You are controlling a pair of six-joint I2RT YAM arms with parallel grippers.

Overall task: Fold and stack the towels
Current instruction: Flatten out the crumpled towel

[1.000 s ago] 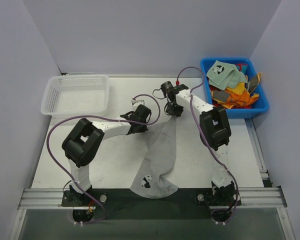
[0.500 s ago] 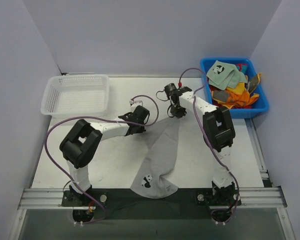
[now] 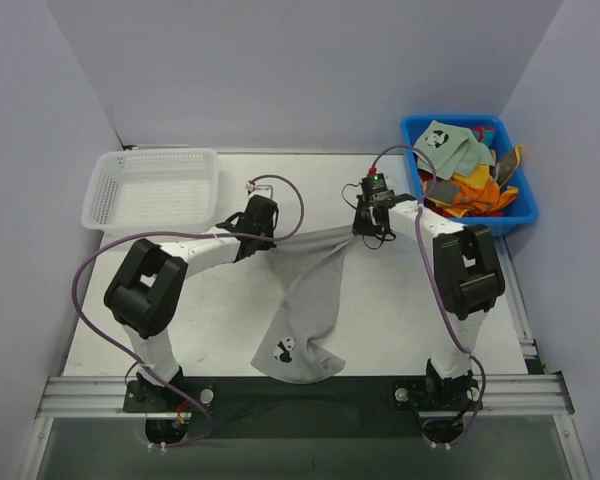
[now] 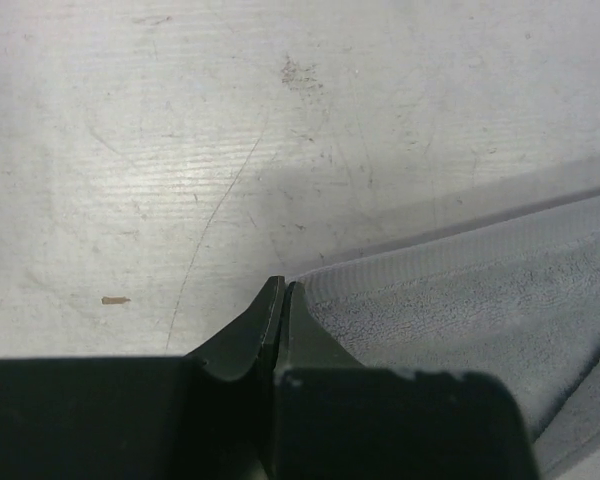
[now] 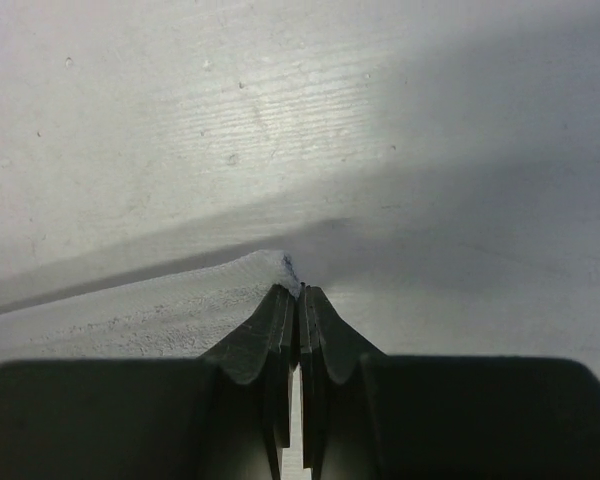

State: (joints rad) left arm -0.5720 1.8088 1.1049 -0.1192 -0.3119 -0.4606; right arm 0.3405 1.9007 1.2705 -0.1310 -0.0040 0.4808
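A grey towel (image 3: 315, 300) with a small panda print is stretched between both grippers; its far edge runs taut across the table and the rest trails to the near edge. My left gripper (image 3: 259, 222) is shut on the towel's left corner (image 4: 400, 300); my left gripper (image 4: 282, 290) shows its jaws pressed together. My right gripper (image 3: 372, 222) is shut on the right corner (image 5: 180, 310), and its jaws (image 5: 298, 295) pinch the cloth tip. More towels (image 3: 465, 175), pale green with panda, orange and red, are heaped in the blue bin.
A white mesh basket (image 3: 152, 188) stands at the back left. The blue bin (image 3: 520, 205) stands at the back right, close to my right arm. The towel's lower end hangs over the dark front rail (image 3: 380, 392).
Both grippers have moved apart, left going left and right going right, and the left one also toward the back. The towel's top edge has been pulled out wide and the cloth has slid slightly left.
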